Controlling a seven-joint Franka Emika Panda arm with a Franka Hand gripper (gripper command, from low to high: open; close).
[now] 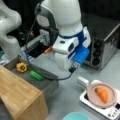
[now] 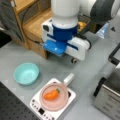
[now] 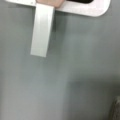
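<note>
We count one carrot [image 2: 51, 95] lying in one pink pan [image 2: 47, 103], which sits on one white hotplate [image 2: 37, 106]. We see one teal bowl [image 2: 26, 73], one yellow pepper [image 1: 21, 67], one green vegetable [image 1: 36, 75], one metal oven [image 1: 105, 45], one wooden shelf [image 1: 20, 95].

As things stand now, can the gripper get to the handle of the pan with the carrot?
Probably yes. The gripper hangs over bare table next to the pan handle, and nothing lies between them. The pan with the carrot sits on the white cooker, its handle pointing toward the arm.
</note>
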